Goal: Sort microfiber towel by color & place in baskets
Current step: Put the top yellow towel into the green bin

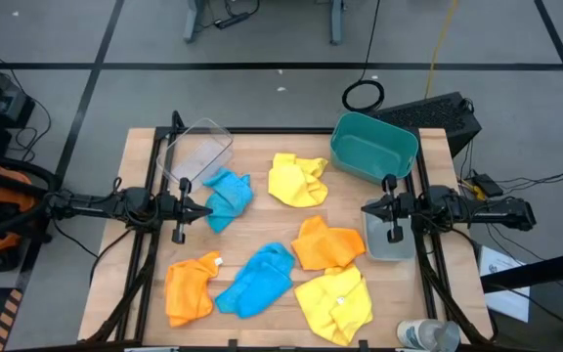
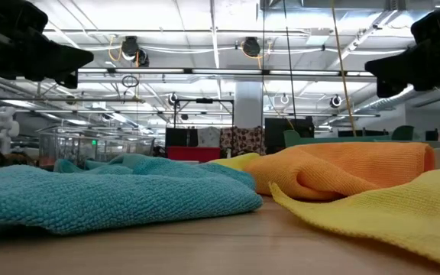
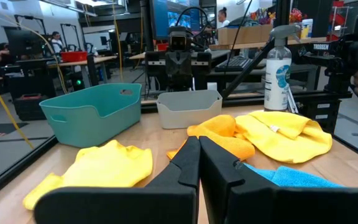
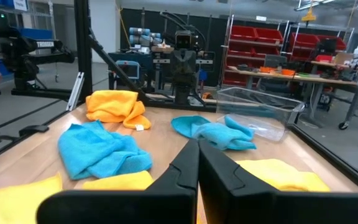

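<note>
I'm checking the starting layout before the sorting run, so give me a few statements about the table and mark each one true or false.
1. All six cloths lie on the table, none in a bin. True.
2. The teal bin holds a yellow cloth. False: it is empty.
3. The left end effector points at a blue cloth beside the clear bin. True.
4. The right end effector grips an orange cloth. False: it is shut on nothing, above the grey bin.
5. Both end effectors are shut. True.
</note>
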Tool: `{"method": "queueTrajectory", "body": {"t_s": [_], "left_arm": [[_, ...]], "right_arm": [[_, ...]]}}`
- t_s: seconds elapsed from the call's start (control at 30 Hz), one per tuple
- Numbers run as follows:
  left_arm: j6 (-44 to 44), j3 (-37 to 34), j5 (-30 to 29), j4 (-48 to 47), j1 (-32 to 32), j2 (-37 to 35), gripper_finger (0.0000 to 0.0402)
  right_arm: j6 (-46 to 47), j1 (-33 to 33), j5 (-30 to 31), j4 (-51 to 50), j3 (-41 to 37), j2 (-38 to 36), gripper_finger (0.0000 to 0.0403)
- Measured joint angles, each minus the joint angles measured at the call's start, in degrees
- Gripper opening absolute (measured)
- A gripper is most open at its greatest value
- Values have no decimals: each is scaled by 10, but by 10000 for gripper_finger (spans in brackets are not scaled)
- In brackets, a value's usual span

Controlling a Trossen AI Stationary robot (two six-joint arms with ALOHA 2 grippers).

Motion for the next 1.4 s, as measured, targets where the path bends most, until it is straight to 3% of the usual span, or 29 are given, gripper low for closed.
{"method": "queueTrajectory", "body": {"t_s": [0.47, 0.7, 0.8, 1.03, 1.27, 1.4], "left_arm": [[0, 0, -4, -1, 0, 0, 8], [0, 0, -4, -3, 0, 0, 8], [0, 0, -4, -3, 0, 0, 8], [0, 0, -4, -3, 0, 0, 8], [0, 0, -4, -1, 0, 0, 8], [0, 0, -5, -2, 0, 0, 8]], "right_arm": [[60, 0, 2, 42, 9, 1, 0], [42, 0, 87, 45, 73, 24, 0], [40, 0, 115, 42, 113, 53, 0], [49, 0, 120, 28, 232, 160, 0], [48, 0, 120, -48, 381, 282, 0], [25, 0, 117, -81, 418, 328, 0]]}}
